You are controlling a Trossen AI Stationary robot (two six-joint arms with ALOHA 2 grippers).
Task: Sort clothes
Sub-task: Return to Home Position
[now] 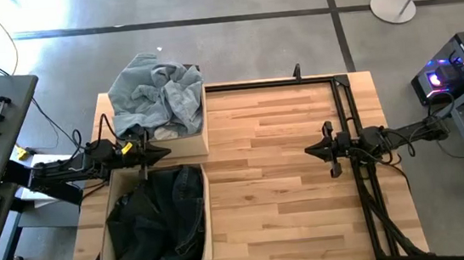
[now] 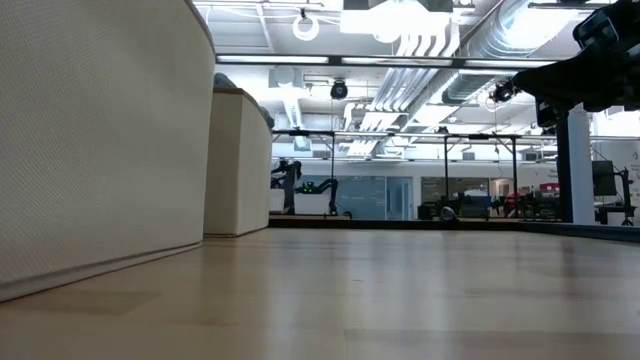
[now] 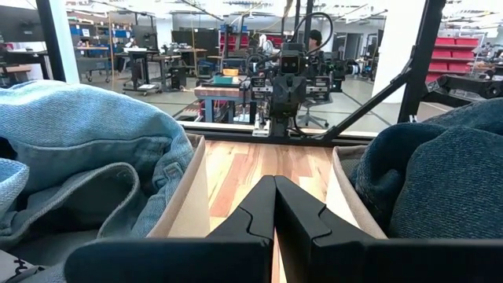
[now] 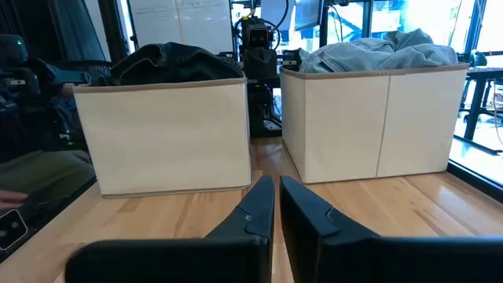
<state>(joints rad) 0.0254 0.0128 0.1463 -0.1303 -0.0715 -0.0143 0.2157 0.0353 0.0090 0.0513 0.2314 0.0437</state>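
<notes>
Pale blue denim clothes (image 1: 159,94) and dark denim clothes (image 1: 159,215) fill separate beige fabric bins (image 1: 201,133), sorted by shade, while the left tool (image 1: 164,151) and right tool (image 1: 309,150) hover empty, fingers pressed together.

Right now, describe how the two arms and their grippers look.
Both arms are dark, slim and jointed, with black cables trailing from their bases. The left gripper carries a small yellow mark behind it. The right gripper is plain black. Each has two angular black fingers.

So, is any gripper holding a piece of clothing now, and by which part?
Nothing is held. The left gripper is shut and empty between the two bins; the right gripper is shut and empty.
</notes>
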